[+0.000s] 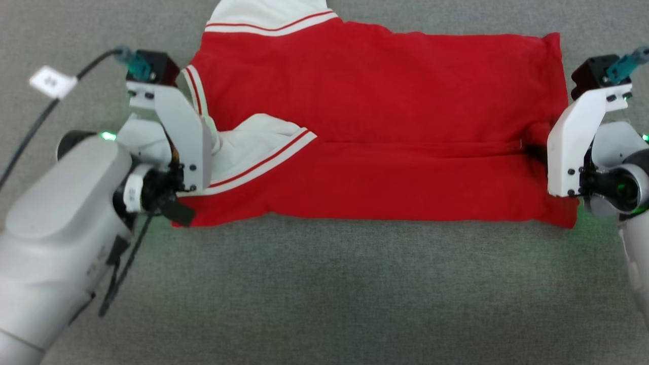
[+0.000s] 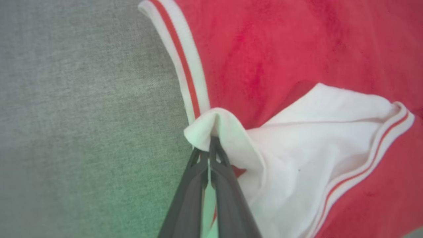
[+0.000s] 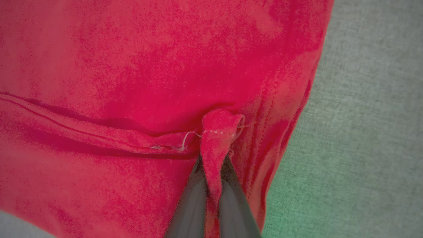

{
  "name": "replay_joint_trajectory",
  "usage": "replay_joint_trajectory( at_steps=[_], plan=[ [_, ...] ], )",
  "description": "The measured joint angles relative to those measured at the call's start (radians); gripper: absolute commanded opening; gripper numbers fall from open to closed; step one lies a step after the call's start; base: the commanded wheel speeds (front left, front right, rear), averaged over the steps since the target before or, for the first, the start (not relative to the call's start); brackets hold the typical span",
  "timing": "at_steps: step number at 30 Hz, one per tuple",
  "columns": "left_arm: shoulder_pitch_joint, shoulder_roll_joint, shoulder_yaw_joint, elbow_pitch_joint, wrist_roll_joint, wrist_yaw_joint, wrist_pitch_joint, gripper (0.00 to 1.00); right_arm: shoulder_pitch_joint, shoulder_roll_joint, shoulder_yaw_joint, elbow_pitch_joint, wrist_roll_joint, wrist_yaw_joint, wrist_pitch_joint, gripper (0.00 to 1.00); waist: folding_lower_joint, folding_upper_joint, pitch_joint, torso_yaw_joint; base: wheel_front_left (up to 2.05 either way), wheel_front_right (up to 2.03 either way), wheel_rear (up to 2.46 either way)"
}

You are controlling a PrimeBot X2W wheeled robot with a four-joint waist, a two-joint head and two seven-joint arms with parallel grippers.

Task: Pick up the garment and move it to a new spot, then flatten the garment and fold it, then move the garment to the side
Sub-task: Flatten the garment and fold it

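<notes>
The garment (image 1: 385,101), a red T-shirt with white sleeves and striped trim, lies sideways on the grey surface, collar end to the left. Its near long edge is folded up over the middle. My left gripper (image 1: 214,141) is shut on a bunched bit of the near white sleeve (image 2: 317,132); in the left wrist view the dark fingertips (image 2: 211,147) pinch that cloth. At the hem end, my right gripper (image 1: 535,152) is shut on a pinch of red fabric, seen clamped between the fingers (image 3: 213,158) in the right wrist view. The far sleeve (image 1: 268,15) reaches the top edge.
Grey woven cloth (image 1: 324,294) covers the whole work surface, with open room in front of the garment. A black cable (image 1: 30,132) carrying a white tag (image 1: 53,81) runs along my left arm.
</notes>
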Motion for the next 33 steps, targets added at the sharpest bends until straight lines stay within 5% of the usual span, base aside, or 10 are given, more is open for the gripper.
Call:
replay_joint_trajectory(
  at_steps=[17,18,21,33],
  plan=[
    [-0.142,-0.071,-0.042,0.193,-0.061,-0.070,0.251,0.02,-0.113,0.021,0.043,0.144,-0.018,0.001,0.066,0.00,0.0000,0.0000,0.060,-0.013,0.00,0.00,0.00],
    [-0.144,-0.077,-0.039,0.211,-0.067,-0.076,0.250,0.42,-0.116,0.023,0.043,0.156,-0.018,0.001,0.062,0.00,0.0000,0.0000,0.058,-0.013,0.00,0.00,0.00],
    [-0.151,-0.083,-0.043,0.227,-0.066,-0.086,0.255,1.00,-0.121,0.027,0.044,0.178,-0.019,0.001,0.047,0.00,0.0000,0.0000,0.051,-0.011,0.00,0.00,0.00],
    [-0.195,-0.069,-0.071,0.221,-0.041,-0.078,0.308,1.00,-0.121,0.021,0.055,0.249,-0.021,0.001,-0.006,0.00,0.0000,0.0000,-0.003,0.014,0.00,0.00,0.00]
  ],
)
